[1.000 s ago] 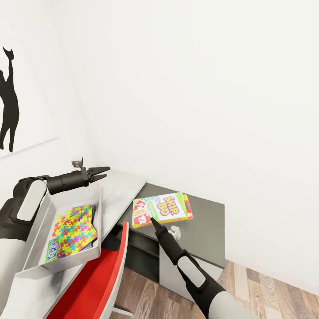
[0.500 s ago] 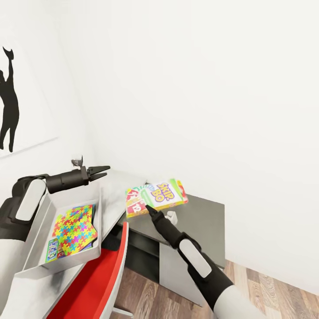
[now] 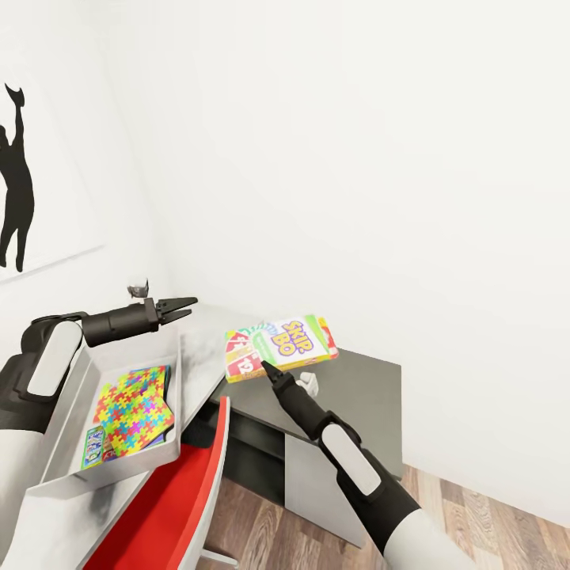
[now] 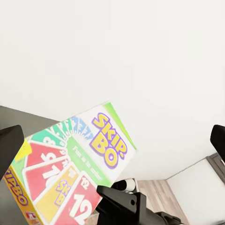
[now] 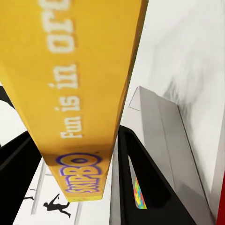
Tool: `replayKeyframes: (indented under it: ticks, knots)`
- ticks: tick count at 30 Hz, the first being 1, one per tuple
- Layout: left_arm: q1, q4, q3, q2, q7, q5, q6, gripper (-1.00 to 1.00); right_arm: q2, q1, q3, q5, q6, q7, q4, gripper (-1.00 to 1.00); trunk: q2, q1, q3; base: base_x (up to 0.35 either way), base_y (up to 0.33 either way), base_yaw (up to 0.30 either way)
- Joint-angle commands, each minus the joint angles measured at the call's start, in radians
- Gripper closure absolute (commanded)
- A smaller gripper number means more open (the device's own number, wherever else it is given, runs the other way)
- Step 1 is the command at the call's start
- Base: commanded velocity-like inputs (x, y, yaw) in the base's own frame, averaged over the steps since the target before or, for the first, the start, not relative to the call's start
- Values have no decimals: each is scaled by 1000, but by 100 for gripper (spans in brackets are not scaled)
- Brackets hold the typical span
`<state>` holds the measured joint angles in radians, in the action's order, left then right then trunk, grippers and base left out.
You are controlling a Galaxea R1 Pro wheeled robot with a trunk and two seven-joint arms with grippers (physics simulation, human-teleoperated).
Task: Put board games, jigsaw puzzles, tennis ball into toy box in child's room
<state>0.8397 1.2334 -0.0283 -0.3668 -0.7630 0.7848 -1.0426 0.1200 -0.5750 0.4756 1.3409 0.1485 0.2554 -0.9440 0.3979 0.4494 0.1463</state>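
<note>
The Skip-Bo board game [image 3: 277, 347] is in the air, held beside the toy box [image 3: 170, 372] and above the gap between the desk [image 3: 210, 332] and the dark cabinet [image 3: 364, 396] next to it. It is a flat, stiff cardboard box, probably light, with a glossy face that may slip, so a pinch across its thin edge suits it better than any hold on the broad printed face. The right tool [image 3: 267, 369] has it that way: its two fingers are closed on the lower edge of the box, and in the right wrist view the yellow side panel [image 5: 75, 89] runs between the black fingers [image 5: 140, 173]. The right arm reaches up and forward from low in the head view, elbow down, tilting the game toward the toy box. Inside the box lies a colourful jigsaw puzzle [image 3: 134, 408]. The left tool [image 3: 178, 307] hovers over the far rim of the toy box, fingers parted and empty, its arm stretched level.
</note>
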Motion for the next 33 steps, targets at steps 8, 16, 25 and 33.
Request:
replayKeyframes:
  ticks: [8, 16, 25, 33]
  knots:
    - [1, 0, -1, 0, -6, -6, -4, -100, 1, -1, 0, 11, 3, 0, 1, 100, 2, 1, 2, 0, 0, 0]
    - [1, 0, -1, 0, -6, -7, -4, -100, 0, -1, -1, 11, 5, 0, 1, 100, 2, 1, 2, 0, 0, 0]
    - [1, 0, -1, 0, -6, -9, -4, -100, 1, -1, 1, 9, 2, 2, 1, 100, 2, 1, 2, 0, 0, 0]
    - [1, 3, -2, -2, -10, -4, -4, -100, 1, -1, -3, 9, 0, 2, 6, 100, 2, 1, 2, 0, 0, 0]
